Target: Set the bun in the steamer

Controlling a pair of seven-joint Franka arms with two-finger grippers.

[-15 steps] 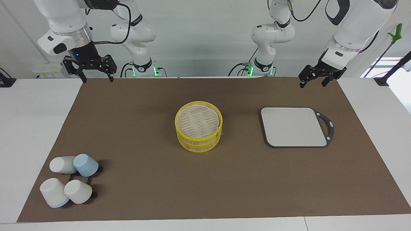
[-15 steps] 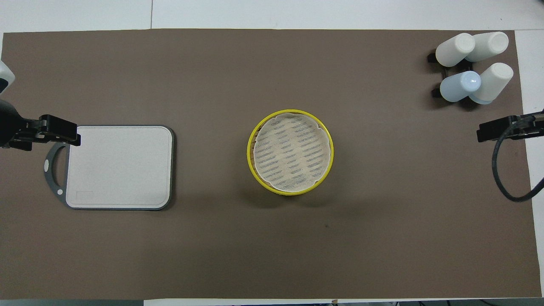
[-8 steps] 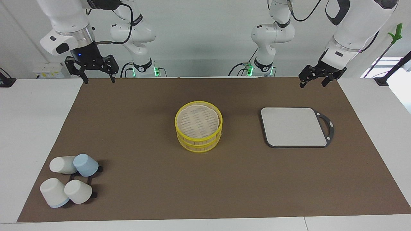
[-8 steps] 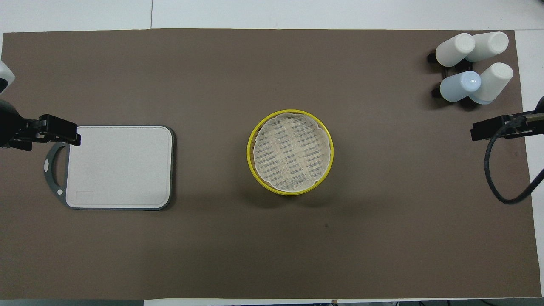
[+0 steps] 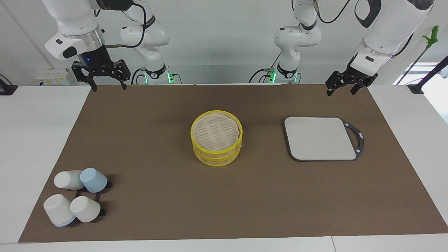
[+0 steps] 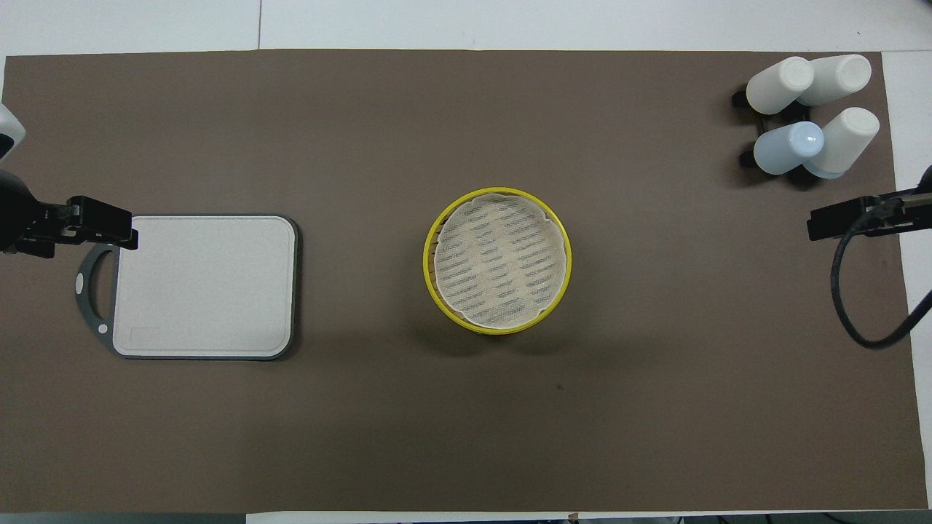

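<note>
The steamer (image 5: pixel 216 153) stands in the middle of the brown mat, two yellow-rimmed tiers stacked with a pale woven top; it also shows in the overhead view (image 6: pixel 430 280). The bun is not in view in either frame. My right gripper (image 5: pixel 108 87) is open and empty, raised over the mat's edge at the right arm's end (image 6: pixel 821 220). My left gripper (image 5: pixel 340 91) is open and empty, raised over the mat near the board's handle (image 6: pixel 120 228).
A grey square board (image 5: pixel 320 138) with a dark handle lies toward the left arm's end. Several upturned white and pale blue cups (image 5: pixel 75 197) sit on a black rack at the right arm's end, farther from the robots than the steamer.
My right gripper has shifted slightly toward the middle of the table. The left arm, steamer, board and cups have not moved.
</note>
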